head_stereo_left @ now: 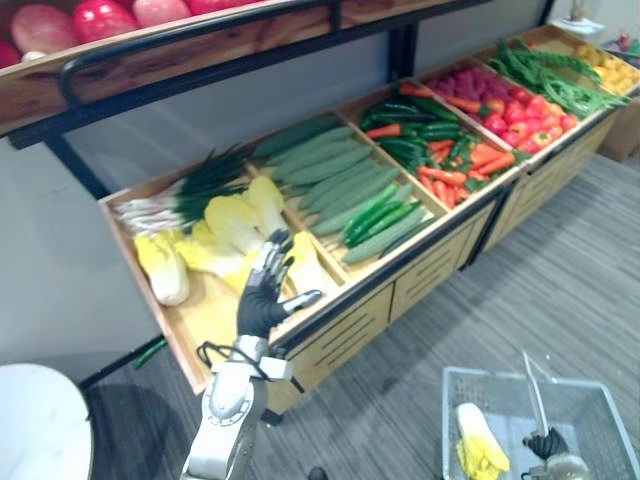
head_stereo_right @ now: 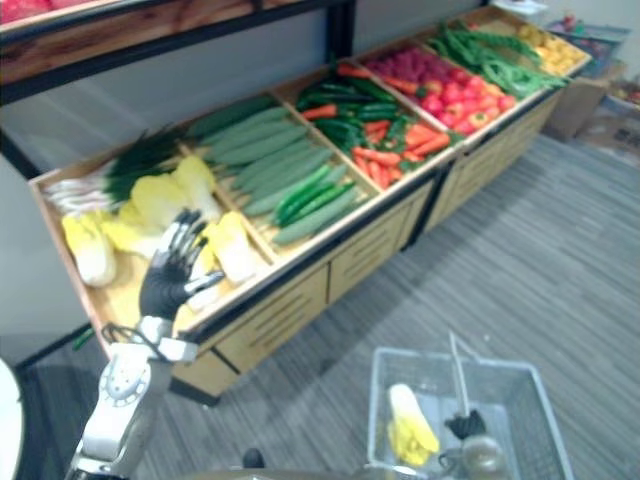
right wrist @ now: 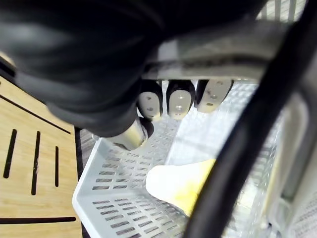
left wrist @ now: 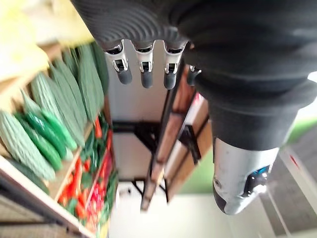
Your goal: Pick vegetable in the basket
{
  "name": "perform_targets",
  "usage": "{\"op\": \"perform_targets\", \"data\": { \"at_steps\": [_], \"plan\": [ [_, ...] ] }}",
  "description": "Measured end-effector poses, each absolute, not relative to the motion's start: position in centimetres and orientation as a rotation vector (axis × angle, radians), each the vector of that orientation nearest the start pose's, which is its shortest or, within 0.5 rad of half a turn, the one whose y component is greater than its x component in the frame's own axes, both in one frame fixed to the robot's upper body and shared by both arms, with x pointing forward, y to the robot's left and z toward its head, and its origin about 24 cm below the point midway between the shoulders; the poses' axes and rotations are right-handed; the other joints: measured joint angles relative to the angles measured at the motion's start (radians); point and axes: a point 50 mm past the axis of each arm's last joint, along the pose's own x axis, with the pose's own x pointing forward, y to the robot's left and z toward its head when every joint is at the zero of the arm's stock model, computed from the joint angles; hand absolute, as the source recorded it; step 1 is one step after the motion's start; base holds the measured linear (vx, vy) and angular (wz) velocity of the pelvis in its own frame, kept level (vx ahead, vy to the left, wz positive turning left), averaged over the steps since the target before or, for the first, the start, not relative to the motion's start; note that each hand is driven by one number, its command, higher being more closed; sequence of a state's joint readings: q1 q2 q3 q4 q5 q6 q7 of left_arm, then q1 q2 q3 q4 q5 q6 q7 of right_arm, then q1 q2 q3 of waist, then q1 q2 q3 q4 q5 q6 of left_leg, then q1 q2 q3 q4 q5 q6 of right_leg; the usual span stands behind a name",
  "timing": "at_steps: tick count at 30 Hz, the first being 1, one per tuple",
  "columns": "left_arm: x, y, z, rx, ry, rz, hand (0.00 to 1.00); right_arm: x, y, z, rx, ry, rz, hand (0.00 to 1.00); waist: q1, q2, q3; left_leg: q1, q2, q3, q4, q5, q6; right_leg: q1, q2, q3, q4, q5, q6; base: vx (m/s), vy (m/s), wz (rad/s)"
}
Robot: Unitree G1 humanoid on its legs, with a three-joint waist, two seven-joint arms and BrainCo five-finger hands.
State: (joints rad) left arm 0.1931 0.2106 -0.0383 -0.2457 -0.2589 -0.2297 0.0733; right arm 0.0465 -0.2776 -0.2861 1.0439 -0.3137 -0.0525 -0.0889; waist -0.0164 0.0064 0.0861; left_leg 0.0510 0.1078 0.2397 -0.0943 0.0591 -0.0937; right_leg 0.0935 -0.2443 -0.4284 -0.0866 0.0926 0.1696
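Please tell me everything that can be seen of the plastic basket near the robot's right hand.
The basket is light grey plastic, rectangular, with perforated walls and bottom. It is upright, before the vegetable stand, over the grey floor. Its thin handle stands raised, and the right hand is curled round it. Inside lies one yellow-white cabbage on the bottom.

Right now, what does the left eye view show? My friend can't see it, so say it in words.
The left hand is spread open over yellow cabbages in a wooden stand, beside cucumbers and carrots. Lower right, the right hand holds the handle of a grey basket with one cabbage inside.
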Motion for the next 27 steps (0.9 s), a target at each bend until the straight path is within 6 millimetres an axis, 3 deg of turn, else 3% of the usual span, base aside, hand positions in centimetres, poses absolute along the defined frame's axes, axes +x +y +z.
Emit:
{"op": "perform_targets", "data": {
  "at_steps": [4,10,13,16,20,22,25,27],
  "plan": [
    [20.3,21.4,4.7,-0.044,-0.110,0.282,0.00,7.9,-29.3,-13.9,-0.384,1.104,-0.399,1.00,0.015,-0.008,-0.050,-0.034,-0.011,-0.061,0.000,0.011,0.005,0.002,-0.007,-0.059,0.004,-0.014,-0.004,-0.02,0.000,0.41],
    [18.6,24.6,0.7,-0.035,0.093,0.530,0.00,6.9,-28.9,-14.3,-0.348,1.142,-0.430,1.00,0.023,-0.006,-0.071,-0.052,-0.016,-0.116,0.000,0.019,-0.002,0.019,-0.006,-0.112,0.002,-0.029,-0.012,-0.03,-0.002,0.25],
    [16.0,27.4,-2.5,0.112,0.273,0.768,0.00,6.5,-27.9,-14.8,-0.330,1.159,-0.434,1.00,0.023,-0.006,-0.085,-0.052,-0.015,-0.121,0.000,0.019,-0.002,0.028,-0.002,-0.120,-0.006,-0.029,-0.012,0.00,-0.008,0.08],
    [13.5,28.9,-5.1,0.206,0.437,0.904,0.00,6.0,-27.3,-15.1,-0.322,1.169,-0.445,1.00,0.023,-0.012,-0.093,-0.052,-0.017,-0.133,0.000,0.019,-0.002,0.038,0.000,-0.132,-0.016,-0.028,-0.013,0.03,-0.011,0.10],
    [9.8,29.5,-9.3,0.280,0.716,0.928,0.00,6.2,-26.9,-15.2,-0.310,1.163,-0.444,1.00,0.021,-0.013,-0.093,-0.047,-0.015,-0.138,0.000,0.018,-0.002,0.047,0.003,-0.137,-0.017,-0.030,-0.009,0.02,-0.009,0.05],
    [6.9,29.2,-11.7,0.271,0.904,0.908,0.00,6.3,-26.9,-15.1,-0.312,1.155,-0.445,1.00,0.017,-0.013,-0.093,-0.046,-0.012,-0.136,0.000,0.018,-0.003,0.047,0.006,-0.134,-0.017,-0.031,-0.009,0.01,-0.007,-0.02],
    [3.1,28.3,-14.2,0.227,1.133,0.823,0.00,6.4,-26.9,-15.1,-0.314,1.153,-0.447,1.00,0.016,-0.014,-0.092,-0.029,-0.005,-0.114,0.000,0.013,-0.006,0.048,0.008,-0.112,-0.017,-0.030,-0.008,0.02,-0.012,-0.18],
    [1.9,27.4,-15.0,0.180,1.212,0.755,0.00,6.5,-26.8,-15.1,-0.316,1.152,-0.444,1.00,0.007,-0.014,-0.092,-0.023,-0.004,-0.107,0.000,0.008,-0.010,0.050,0.009,-0.105,-0.017,-0.031,-0.008,0.01,-0.010,-0.16]
  ]
}}
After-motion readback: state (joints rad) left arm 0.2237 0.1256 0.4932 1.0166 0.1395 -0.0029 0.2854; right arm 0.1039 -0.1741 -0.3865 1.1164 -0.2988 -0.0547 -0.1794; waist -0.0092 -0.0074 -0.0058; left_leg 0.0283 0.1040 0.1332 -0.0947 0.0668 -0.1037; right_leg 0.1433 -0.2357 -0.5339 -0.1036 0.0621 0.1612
